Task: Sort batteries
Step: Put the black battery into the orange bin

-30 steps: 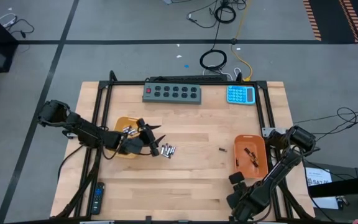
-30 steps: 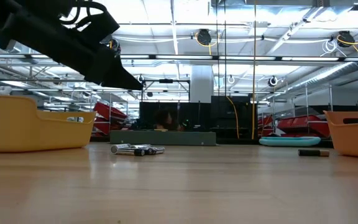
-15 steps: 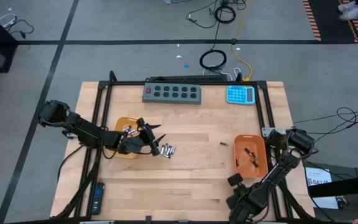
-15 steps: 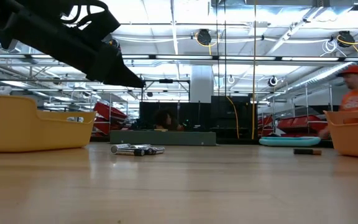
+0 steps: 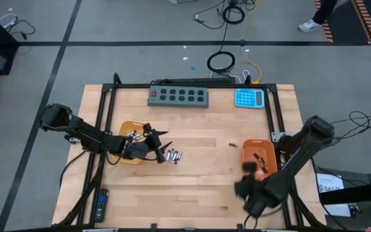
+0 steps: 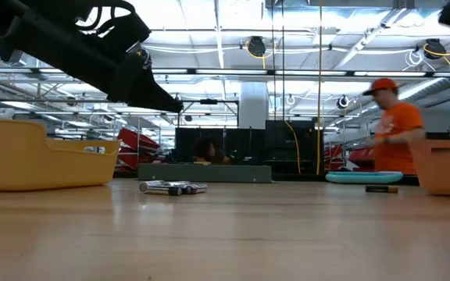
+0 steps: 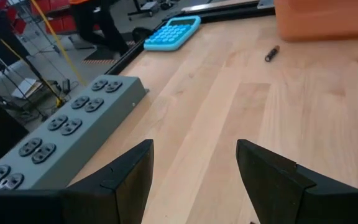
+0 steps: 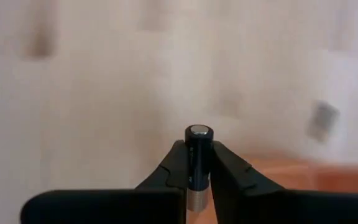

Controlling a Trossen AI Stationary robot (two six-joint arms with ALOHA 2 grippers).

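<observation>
A: Right gripper (image 8: pixel 193 163) has its jaws pinched on one small dark cylindrical battery (image 8: pixel 197 158), silver cap facing out, silvery band at its base. It's near the table's front edge, just beside the right-hand orange plastic tray (image 5: pixel 260 159).

B: Left gripper (image 5: pixel 161 146)'s jaws are spread wide with nothing between them, over the pale wooden table (image 5: pixel 198 187) beside the left yellow-orange tray (image 5: pixel 129 125). A little cluster of silvery-white cylindrical batteries (image 5: pixel 174 155) lies just next to it.
</observation>
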